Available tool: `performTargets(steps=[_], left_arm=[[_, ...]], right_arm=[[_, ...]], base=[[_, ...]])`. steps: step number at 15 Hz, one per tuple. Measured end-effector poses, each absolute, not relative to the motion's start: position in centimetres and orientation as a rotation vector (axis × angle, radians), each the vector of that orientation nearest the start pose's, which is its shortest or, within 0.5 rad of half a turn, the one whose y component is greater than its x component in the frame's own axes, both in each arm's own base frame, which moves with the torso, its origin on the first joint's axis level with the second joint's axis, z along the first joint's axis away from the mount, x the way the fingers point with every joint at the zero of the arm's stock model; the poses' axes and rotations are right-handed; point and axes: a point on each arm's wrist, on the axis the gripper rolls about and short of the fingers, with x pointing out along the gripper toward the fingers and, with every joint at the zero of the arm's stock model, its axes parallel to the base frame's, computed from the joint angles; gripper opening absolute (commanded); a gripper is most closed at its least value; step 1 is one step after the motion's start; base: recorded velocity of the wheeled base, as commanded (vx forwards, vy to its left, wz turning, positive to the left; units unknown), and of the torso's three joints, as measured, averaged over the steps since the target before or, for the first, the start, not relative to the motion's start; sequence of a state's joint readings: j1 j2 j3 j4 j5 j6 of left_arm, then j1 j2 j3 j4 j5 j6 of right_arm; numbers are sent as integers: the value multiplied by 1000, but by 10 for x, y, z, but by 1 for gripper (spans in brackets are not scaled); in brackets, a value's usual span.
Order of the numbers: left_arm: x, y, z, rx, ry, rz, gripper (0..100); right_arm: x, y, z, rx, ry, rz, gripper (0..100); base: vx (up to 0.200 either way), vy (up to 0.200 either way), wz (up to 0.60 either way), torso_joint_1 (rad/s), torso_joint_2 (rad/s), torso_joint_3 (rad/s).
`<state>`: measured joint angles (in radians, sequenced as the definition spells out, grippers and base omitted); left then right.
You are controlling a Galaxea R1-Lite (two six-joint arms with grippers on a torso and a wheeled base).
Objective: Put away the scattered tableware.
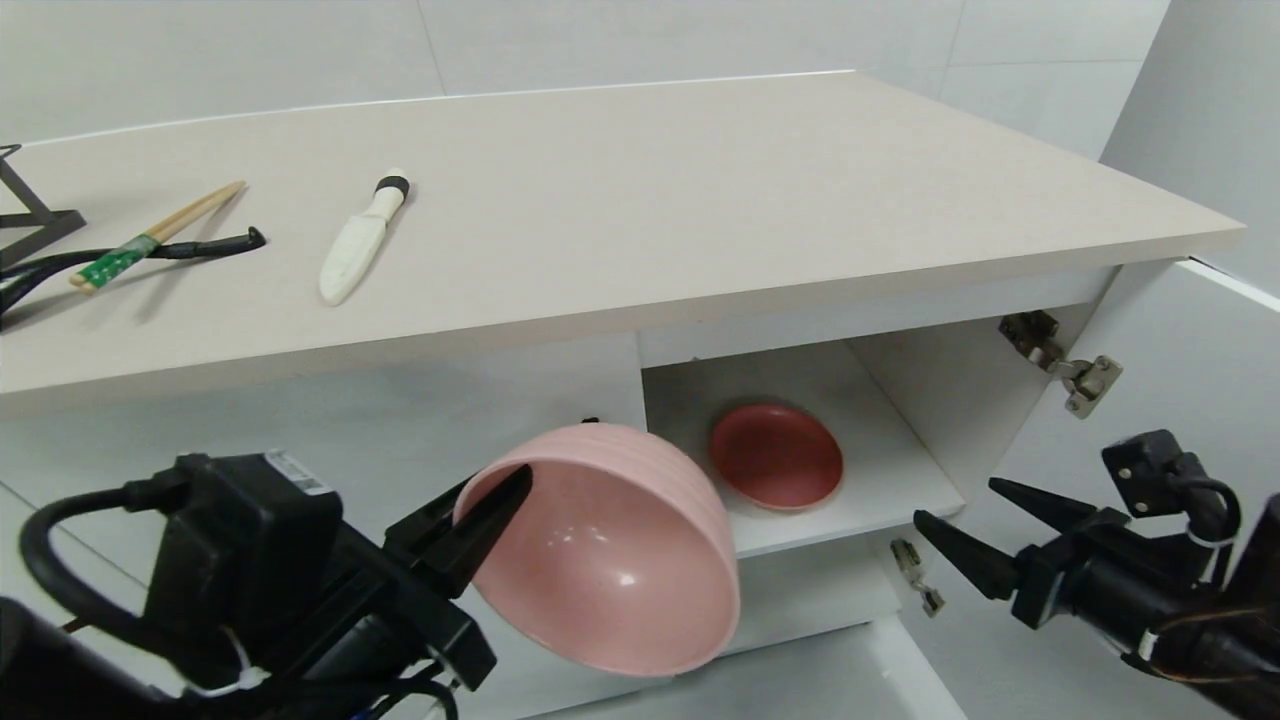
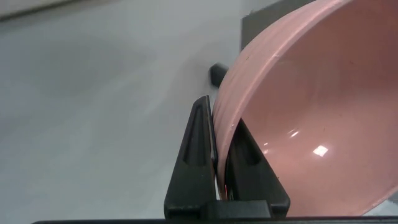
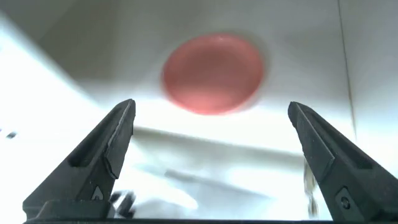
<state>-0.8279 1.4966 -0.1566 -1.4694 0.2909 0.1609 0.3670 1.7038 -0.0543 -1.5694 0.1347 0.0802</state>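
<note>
pink bowl (image 1: 620, 560), glossy inside and ribbed with fine rings outside, hangs in the air in front of the open cabinet, below the desk's edge. the left pincer (image 1: 515, 480) is closed tight on its rim, one finger inside and one outside; the left wrist view shows the bowl (image 2: 311, 93) with its rim squeezed in the left pincer (image 2: 217, 115). the bowl is tipped steeply on its side, its mouth facing back toward the robot and its ribbed bottom toward the cabinet.

a red plate (image 1: 776, 455) lies flat on the white shelf (image 1: 900, 470) inside the cabinet, just beyond the bowl. the right pincer (image 1: 953, 500) is spread wide and holds nothing, out in front of the shelf; its wrist view looks between its fingers (image 3: 210, 104) at the plate (image 3: 212, 73).

the desk (image 1: 700, 200) is a pale beige top against a wall of white tiles (image 1: 600, 40). the cabinet door (image 1: 1190, 380) stands open at the right, a metal hinge (image 1: 1065, 365) showing.

on the desk's left part lie wooden chopsticks (image 1: 150, 238) with green ends, and a white knife (image 1: 360, 245) with a black band. both run slantwise, near-left to far-right. a black cable (image 1: 200, 248) touches the chopsticks.
</note>
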Motion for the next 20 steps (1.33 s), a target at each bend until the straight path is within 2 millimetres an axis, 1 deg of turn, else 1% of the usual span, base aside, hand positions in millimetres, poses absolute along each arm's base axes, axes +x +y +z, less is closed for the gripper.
performTargets(steps=[1, 3, 5, 6, 8, 10, 12, 13, 15, 17, 20], left_arm=[[138, -147, 163, 78, -165, -529, 0], [145, -172, 166, 64, -172, -533, 0], [149, -196, 161, 74, -154, -519, 0], [152, -209, 158, 87, -145, -491, 0], [161, -228, 151, 116, -128, -411, 0], [169, -241, 143, 155, -93, -328, 0], [174, -249, 134, 210, -37, -268, 0], [177, -253, 126, 248, 3, -251, 0], [183, -263, 118, 280, 35, -245, 0], [186, -280, 119, 276, 31, -256, 0], [186, -307, 127, 228, -10, -264, 0]], right_arm=[[181, 73, 112, 68, 92, 499, 100], [172, 70, 116, 32, 58, 502, 100], [172, 70, 122, -48, 7, 504, 100], [172, 70, 124, -92, -17, 504, 100], [171, 70, 123, -136, -21, 508, 100], [172, 71, 126, -136, -38, 509, 100], [173, 71, 134, -128, -80, 502, 100], [173, 70, 140, -120, -111, 499, 100], [172, 70, 144, -113, -136, 498, 100], [171, 71, 144, -112, -132, 502, 100], [170, 71, 138, -116, -102, 506, 100]], base=[[0, 0, 0, 0, 0, 0], [0, 0, 0, 0, 0, 0], [0, 0, 0, 0, 0, 0], [0, 0, 0, 0, 0, 0], [0, 0, 0, 0, 0, 0], [0, 0, 0, 0, 0, 0], [0, 0, 0, 0, 0, 0], [0, 0, 0, 0, 0, 0], [0, 0, 0, 0, 0, 0], [0, 0, 0, 0, 0, 0], [0, 0, 0, 0, 0, 0]])
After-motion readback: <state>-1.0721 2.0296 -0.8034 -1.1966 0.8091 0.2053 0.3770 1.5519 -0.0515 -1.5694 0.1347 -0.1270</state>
